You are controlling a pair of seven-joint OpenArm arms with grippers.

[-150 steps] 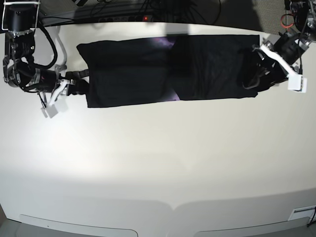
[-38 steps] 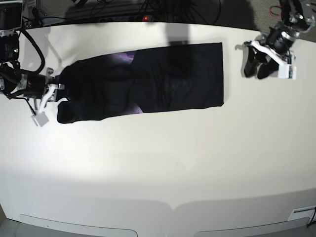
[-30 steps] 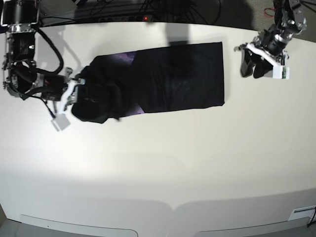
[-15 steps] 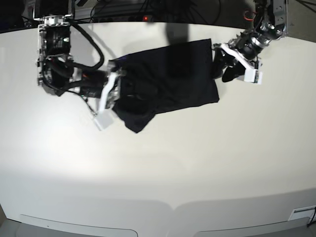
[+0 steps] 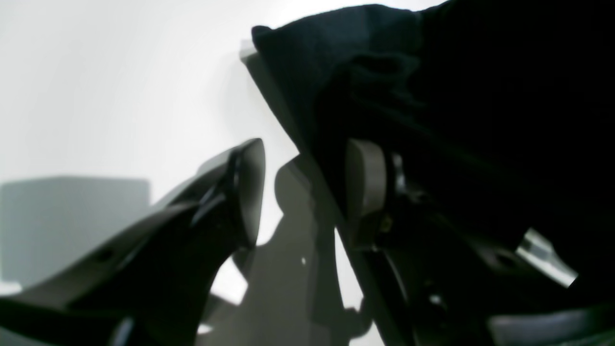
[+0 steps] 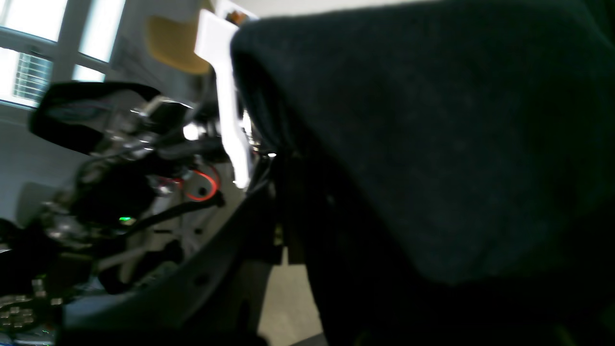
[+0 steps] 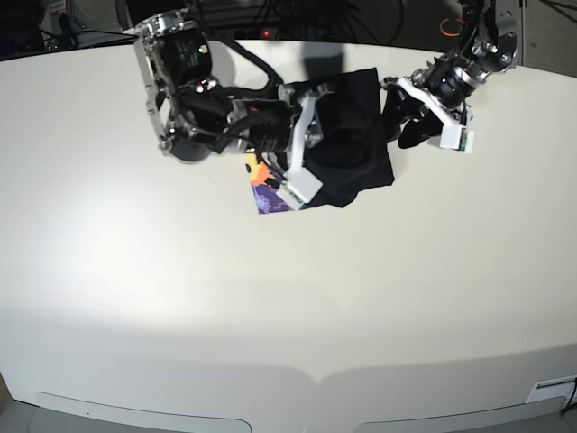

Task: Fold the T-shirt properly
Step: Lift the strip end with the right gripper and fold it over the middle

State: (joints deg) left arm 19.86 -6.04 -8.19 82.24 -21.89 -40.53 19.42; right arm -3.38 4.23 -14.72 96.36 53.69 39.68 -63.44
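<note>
Black T-shirt (image 7: 356, 149) clamped in right pincer (image 7: 302, 149); left pincer (image 7: 403, 122) gapes beside its edge.

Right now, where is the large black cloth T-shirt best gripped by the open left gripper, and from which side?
Probably at the black cloth T-shirt's free corner nearest the left gripper, coming in low from the bare side of the white table. There the stacked edge lies flat and straight, and the open jaws stand right beside it.

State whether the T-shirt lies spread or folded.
Folded: the T-shirt is doubled over by the right gripper into a compact heap, printed patch peeking out.
</note>
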